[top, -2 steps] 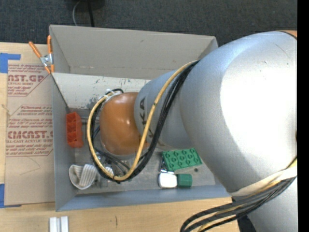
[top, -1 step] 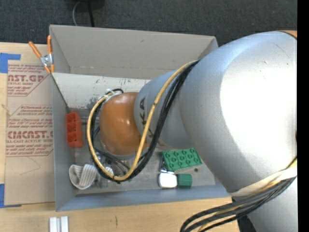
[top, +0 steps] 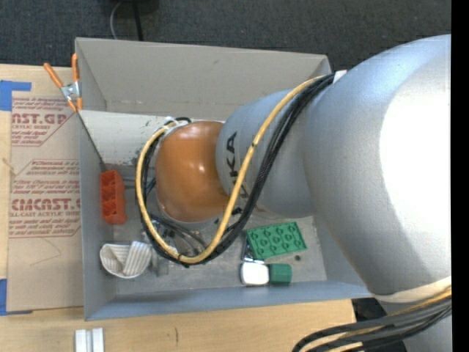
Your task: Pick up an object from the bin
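A robotics laboratory is suggested. A grey metal bin (top: pixel 198 68) is entered from its right by a large silver industrial arm (top: pixel 381 160), along which yellow and black cables (top: pixel 256 145) are strung. Inside the bin, small test pieces are scattered: a green studded plate (top: pixel 275 239), an orange-red brick (top: pixel 112 195). Dark matting (top: pixel 293 13) is laid beyond the bin's far wall.

Inside the bin (top: pixel 205 72), a toy brick (top: pixel 111 195) lay along the left wall and a ribbed cup (top: pixel 126 259) sat in the near-left corner. Right of centre lay a studded plate (top: pixel 276 240), with two small blocks (top: pixel 256 273) touching just before it. The arm (top: pixel 352 182) reached over the middle from the right.
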Motion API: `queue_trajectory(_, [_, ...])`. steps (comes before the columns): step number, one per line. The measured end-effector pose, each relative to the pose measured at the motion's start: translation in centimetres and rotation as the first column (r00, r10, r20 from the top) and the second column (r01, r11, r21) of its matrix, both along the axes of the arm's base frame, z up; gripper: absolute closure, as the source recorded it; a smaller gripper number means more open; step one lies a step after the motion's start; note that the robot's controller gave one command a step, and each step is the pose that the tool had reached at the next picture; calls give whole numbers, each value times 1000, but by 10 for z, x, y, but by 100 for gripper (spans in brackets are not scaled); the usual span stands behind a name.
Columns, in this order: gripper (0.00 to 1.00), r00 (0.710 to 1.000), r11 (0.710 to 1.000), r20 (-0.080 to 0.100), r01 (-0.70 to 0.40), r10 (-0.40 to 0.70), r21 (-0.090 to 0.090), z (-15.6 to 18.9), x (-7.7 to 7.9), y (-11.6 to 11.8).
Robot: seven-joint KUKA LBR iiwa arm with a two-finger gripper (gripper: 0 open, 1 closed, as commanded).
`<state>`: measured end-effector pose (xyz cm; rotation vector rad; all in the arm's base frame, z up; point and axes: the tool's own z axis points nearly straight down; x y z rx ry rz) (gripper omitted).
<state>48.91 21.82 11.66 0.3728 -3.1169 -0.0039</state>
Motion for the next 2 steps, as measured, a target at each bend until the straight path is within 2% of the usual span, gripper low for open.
queue_trajectory(1, [100,1000,1000,4,5,-5,2,61,2,-2])
queue_trajectory(2, [100,997,997,8,75,-75,5,88,3,-7])
